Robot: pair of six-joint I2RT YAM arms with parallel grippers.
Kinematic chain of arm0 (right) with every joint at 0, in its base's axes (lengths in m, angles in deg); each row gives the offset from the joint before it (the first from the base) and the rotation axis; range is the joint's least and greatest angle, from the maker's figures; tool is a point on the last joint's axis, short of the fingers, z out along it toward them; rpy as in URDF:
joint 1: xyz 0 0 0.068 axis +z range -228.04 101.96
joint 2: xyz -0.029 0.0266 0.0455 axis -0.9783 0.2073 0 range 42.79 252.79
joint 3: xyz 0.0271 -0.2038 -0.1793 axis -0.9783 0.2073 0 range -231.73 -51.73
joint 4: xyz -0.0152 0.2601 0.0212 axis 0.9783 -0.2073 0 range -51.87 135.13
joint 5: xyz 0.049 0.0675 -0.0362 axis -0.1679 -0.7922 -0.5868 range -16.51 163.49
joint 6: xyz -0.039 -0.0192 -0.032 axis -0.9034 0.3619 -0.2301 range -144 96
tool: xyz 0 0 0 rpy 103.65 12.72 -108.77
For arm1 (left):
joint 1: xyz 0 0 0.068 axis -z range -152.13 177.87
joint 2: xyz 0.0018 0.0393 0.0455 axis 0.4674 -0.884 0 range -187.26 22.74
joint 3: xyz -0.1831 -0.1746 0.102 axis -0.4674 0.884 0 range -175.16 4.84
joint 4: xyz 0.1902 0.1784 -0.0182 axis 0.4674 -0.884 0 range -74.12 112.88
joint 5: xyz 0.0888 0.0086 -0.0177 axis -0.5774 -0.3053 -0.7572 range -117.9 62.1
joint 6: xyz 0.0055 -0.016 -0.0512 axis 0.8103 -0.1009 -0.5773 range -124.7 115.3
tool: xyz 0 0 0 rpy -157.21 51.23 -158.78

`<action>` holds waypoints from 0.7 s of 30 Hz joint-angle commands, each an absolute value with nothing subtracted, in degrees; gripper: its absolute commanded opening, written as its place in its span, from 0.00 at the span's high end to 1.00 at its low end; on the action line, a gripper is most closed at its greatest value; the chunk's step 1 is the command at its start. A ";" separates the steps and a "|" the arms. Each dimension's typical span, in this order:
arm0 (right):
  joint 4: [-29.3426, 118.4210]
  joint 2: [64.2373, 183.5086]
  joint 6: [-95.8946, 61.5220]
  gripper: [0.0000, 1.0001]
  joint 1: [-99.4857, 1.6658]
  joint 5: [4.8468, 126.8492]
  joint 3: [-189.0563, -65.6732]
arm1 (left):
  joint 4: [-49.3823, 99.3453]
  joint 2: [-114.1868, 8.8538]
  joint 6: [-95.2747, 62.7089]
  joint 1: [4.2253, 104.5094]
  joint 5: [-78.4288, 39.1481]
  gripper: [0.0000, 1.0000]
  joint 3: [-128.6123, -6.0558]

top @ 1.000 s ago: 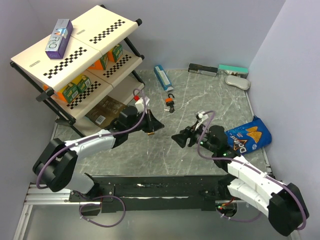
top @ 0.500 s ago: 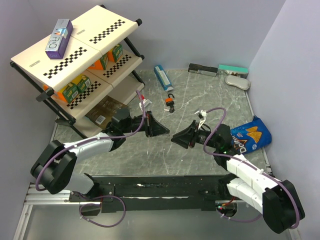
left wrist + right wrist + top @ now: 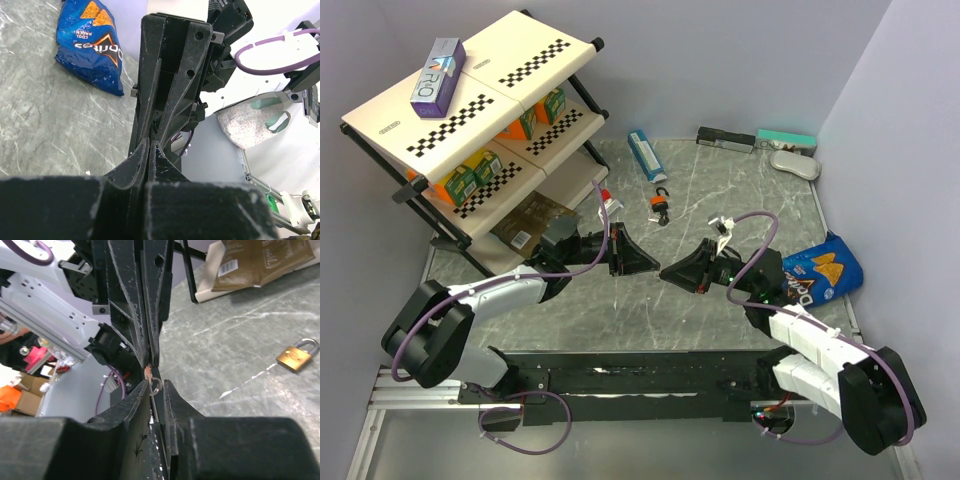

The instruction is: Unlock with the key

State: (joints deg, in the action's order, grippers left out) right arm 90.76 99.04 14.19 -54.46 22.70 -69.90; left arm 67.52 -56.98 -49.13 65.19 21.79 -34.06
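The left gripper (image 3: 648, 266) is pinched shut on the key (image 3: 155, 385), which is held in the air on the near side of the orange padlock (image 3: 662, 205). The right gripper (image 3: 670, 272) meets it tip to tip. Its jaws are narrow, with a gap showing round the thin blade.

Risk: if the left releases before the right clamps, the key likely drops. Misaligned tips could twist it.

Grey marble table (image 3: 750, 190): Doritos bag (image 3: 825, 268), orange padlock (image 3: 661, 205), blue tube (image 3: 646, 155), brass padlock (image 3: 297, 354).
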 commanded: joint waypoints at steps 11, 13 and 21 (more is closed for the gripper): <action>99.01 101.68 17.04 0.83 -53.25 20.32 -70.89 | 69.55 -57.15 -47.86 65.49 23.16 0.99 -34.63; 98.84 101.77 16.96 0.83 -53.17 20.14 -70.89 | 69.37 -57.15 -47.77 65.49 23.07 0.99 -34.71; 100.68 103.43 17.83 0.87 -52.72 19.52 -71.24 | 69.55 -57.59 -47.86 65.57 23.52 0.99 -34.80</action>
